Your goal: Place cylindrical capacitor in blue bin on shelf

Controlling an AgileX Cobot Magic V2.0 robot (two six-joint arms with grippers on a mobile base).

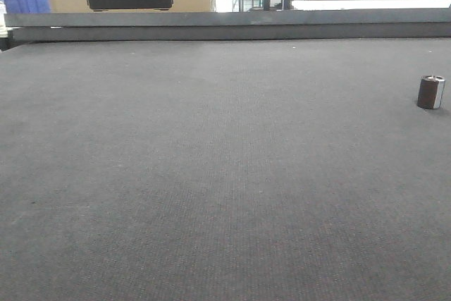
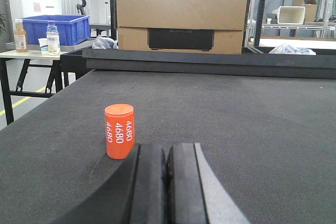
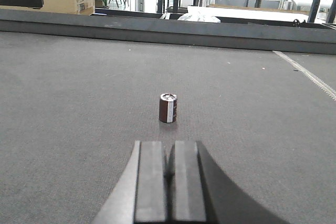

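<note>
The cylindrical capacitor [image 3: 168, 108], dark brown with a silvery top, stands upright on the grey mat straight ahead of my right gripper [image 3: 168, 148], a short way beyond its tips. My right gripper is shut and holds nothing. The front view shows the capacitor [image 1: 430, 92] at the far right of the mat. My left gripper [image 2: 167, 150] is shut and empty, low over the mat. The shelf is out of view, and so is the blue bin on it.
An orange cylinder [image 2: 119, 131] marked 4680 stands just left of my left gripper's tips. A raised dark rail [image 1: 225, 25] bounds the mat's far edge. Behind it sit a cardboard box [image 2: 181, 21] and a blue crate [image 2: 56, 29] on a side table with bottles.
</note>
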